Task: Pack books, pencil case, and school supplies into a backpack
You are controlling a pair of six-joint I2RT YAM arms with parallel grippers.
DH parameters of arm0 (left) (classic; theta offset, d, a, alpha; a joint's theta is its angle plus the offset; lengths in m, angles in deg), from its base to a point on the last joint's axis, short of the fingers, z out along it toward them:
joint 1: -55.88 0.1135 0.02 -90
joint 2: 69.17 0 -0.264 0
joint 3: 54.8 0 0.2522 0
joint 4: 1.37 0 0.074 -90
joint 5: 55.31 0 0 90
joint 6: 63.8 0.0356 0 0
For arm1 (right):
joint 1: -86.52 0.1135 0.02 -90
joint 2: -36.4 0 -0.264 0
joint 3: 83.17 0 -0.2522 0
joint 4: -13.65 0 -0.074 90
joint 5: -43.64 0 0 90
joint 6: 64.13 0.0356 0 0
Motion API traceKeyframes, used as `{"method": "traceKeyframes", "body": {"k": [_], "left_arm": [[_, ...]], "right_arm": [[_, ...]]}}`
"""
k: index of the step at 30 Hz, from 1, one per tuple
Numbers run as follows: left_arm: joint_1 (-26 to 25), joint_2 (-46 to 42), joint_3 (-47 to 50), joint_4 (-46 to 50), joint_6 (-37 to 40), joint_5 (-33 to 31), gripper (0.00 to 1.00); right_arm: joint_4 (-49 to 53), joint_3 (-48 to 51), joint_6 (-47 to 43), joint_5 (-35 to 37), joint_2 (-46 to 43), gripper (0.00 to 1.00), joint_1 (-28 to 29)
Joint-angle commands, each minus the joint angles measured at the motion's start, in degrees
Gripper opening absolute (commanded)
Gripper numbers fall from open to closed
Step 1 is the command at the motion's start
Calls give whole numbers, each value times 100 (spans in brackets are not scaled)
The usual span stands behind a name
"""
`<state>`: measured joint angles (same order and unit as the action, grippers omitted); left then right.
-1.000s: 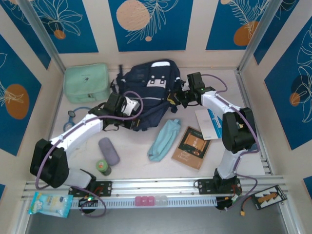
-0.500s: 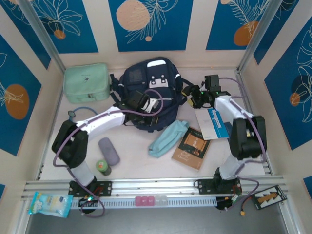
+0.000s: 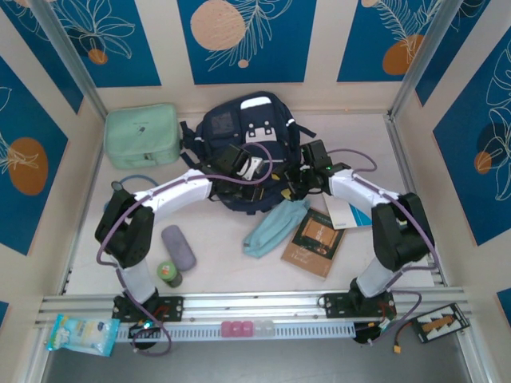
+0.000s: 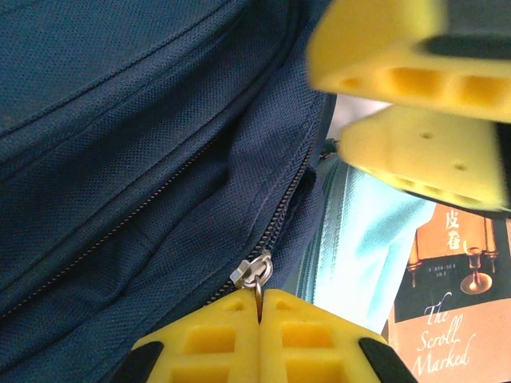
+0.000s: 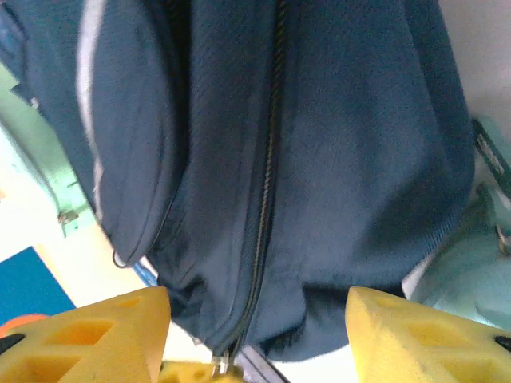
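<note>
Book [image 4: 447, 319] cover reads "The Scroll Marked"; left pincer [image 4: 259, 307] pinches zipper pull [image 4: 254, 275].

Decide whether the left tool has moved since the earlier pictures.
Yes. The left tool has shifted right across the backpack, farther from the mint-green bag.

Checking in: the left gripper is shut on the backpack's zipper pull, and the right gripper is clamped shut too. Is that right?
Not quite. The left gripper is shut on the zipper pull of the backpack, but the right gripper is open, not clamped shut. The right wrist view shows its fingers standing wide apart.
</note>
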<state>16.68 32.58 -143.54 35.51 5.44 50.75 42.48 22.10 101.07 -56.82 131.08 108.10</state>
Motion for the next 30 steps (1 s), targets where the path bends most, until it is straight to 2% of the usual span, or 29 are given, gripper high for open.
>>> {"method": "traceKeyframes", "body": {"k": [1,6,11,14,19,24,30], "left_arm": [[-41,62,-231,-81,-43,76,0],[-31,81,-280,43,-49,56,0],[-34,59,-259,386,-52,-125,0],[-9,-14,-126,655,15,-287,0],[109,-292,353,1164,369,-709,0],[358,-481,663,1705,663,-1419,0],[708,-459,639,1592,821,-1837,0]], "right_arm": [[-103,-451,-75,-228,429,56,87],[-128,-530,2,-264,747,46,140],[-180,-388,60,-177,820,18,85],[-232,-319,-33,15,724,8,-18],[-68,-469,-364,339,404,3,-303],[179,-618,-620,641,100,2,-548],[172,-653,-692,589,7,2,-738]]}}
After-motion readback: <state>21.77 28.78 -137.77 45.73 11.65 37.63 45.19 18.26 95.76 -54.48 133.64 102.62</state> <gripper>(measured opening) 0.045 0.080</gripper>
